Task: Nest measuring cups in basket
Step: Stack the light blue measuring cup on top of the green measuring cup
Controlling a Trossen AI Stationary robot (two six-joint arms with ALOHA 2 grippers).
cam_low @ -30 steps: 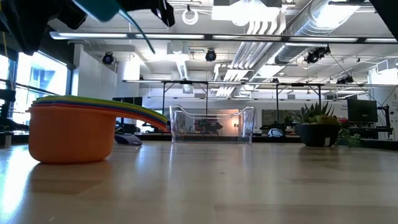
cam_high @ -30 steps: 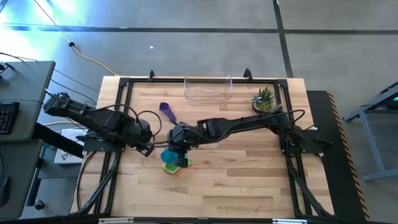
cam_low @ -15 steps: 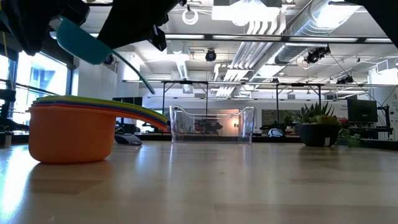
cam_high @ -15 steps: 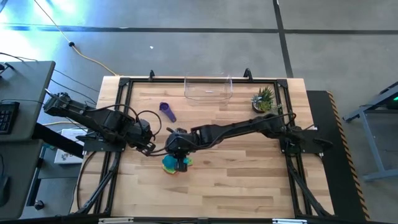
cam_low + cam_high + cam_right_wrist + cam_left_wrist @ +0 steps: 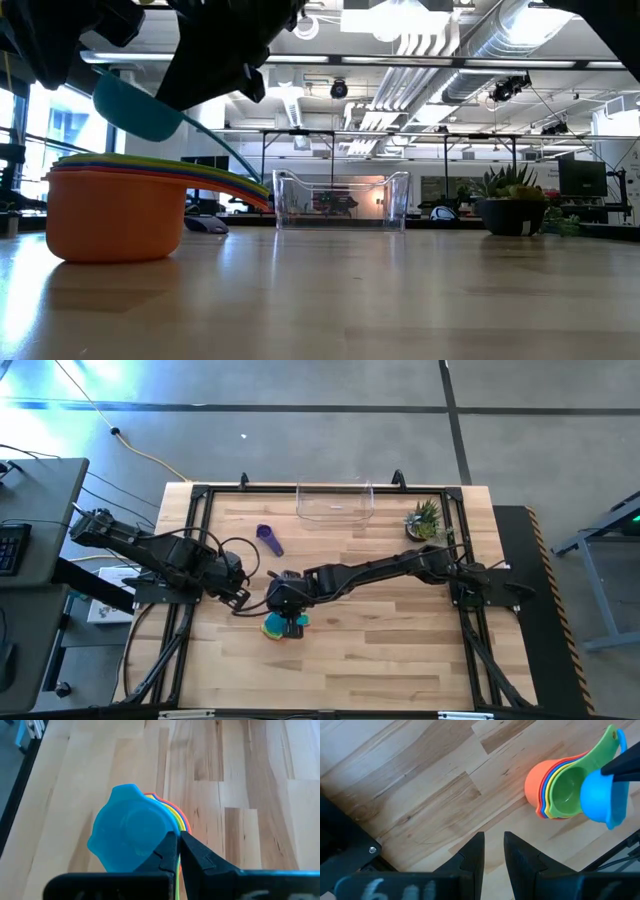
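High view: the right gripper (image 5: 287, 603), fingers pinched on the teal cup (image 5: 270, 611), holds it over the nested stack (image 5: 280, 626) near the tabletop's (image 5: 380, 650) middle; the purple cup (image 5: 268, 537) and clear basket (image 5: 334, 502) lie toward the far edge.

Low view: smooth orange cup (image 5: 110, 213) outermost.

Left wrist view: the left gripper (image 5: 493, 860), fingers slightly parted and empty, waits near the left edge.

A light wooden plank table (image 5: 380, 660) stands on a grey concrete floor (image 5: 300, 450) crossed by dark seams. Left of it sits a grey desk (image 5: 30, 510) with a keyboard (image 5: 8, 548). Behind, a large workshop has exposed silver ceiling ducts (image 5: 480, 40) and bright windows (image 5: 70, 130); a potted plant (image 5: 510, 205) stands on the table at its far right.
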